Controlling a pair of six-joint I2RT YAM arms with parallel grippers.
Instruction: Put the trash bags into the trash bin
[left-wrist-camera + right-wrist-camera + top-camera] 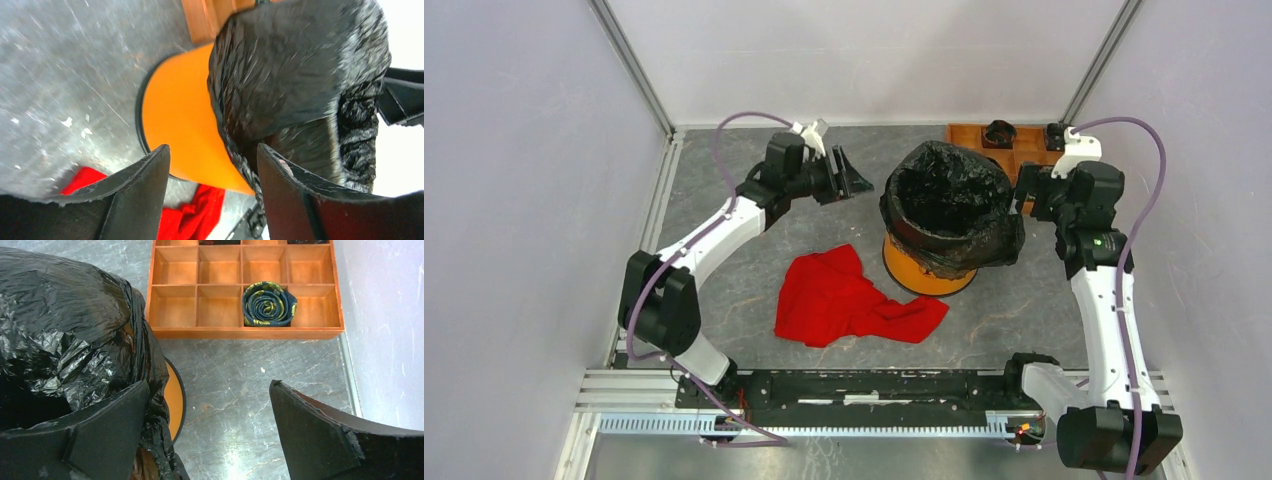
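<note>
The trash bin (924, 272) is an orange cylinder in the middle of the table. The crinkled black trash bag (949, 205) is draped over its top with its mouth open, and hangs down the sides. My left gripper (852, 180) is open and empty just left of the bag. In the left wrist view its jaws (212, 150) frame the bin's wall (180, 120) and the bag's edge (295, 65). My right gripper (1027, 195) is open at the bag's right side. In the right wrist view (210, 385) its left finger (100, 425) lies against the bag (60, 320).
A red cloth (849, 298) lies crumpled on the table in front of the bin. An orange-brown compartment tray (245, 290) stands at the back right, with a small rolled dark bundle (269, 304) in one cell. Grey walls enclose the table.
</note>
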